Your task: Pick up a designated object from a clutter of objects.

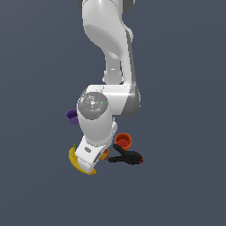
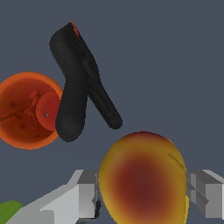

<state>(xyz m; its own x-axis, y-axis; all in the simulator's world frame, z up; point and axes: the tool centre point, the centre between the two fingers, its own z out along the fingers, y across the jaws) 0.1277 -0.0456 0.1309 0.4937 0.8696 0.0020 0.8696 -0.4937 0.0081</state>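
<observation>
The designated object, a round orange-yellow peach (image 2: pixel 142 179) with a red blush, fills the gap between my two grey fingers (image 2: pixel 87 192). Both pads touch its sides, so my gripper (image 2: pixel 142 192) is shut on it. In the exterior view only a sliver of the peach (image 1: pixel 105 154) shows beside the white hand, and the gripper (image 1: pixel 98 161) sits low among the clutter. I cannot tell whether the peach rests on the floor or hangs just above it.
A black-and-orange clamp (image 2: pixel 74 87) lies close beyond the peach, next to an orange-red cup (image 2: pixel 28 109). A yellow banana (image 1: pixel 75 161) curves under the hand on the exterior view's left. A purple cup (image 1: pixel 71 116) stands farther back. A green edge (image 2: pixel 8 212) peeks in.
</observation>
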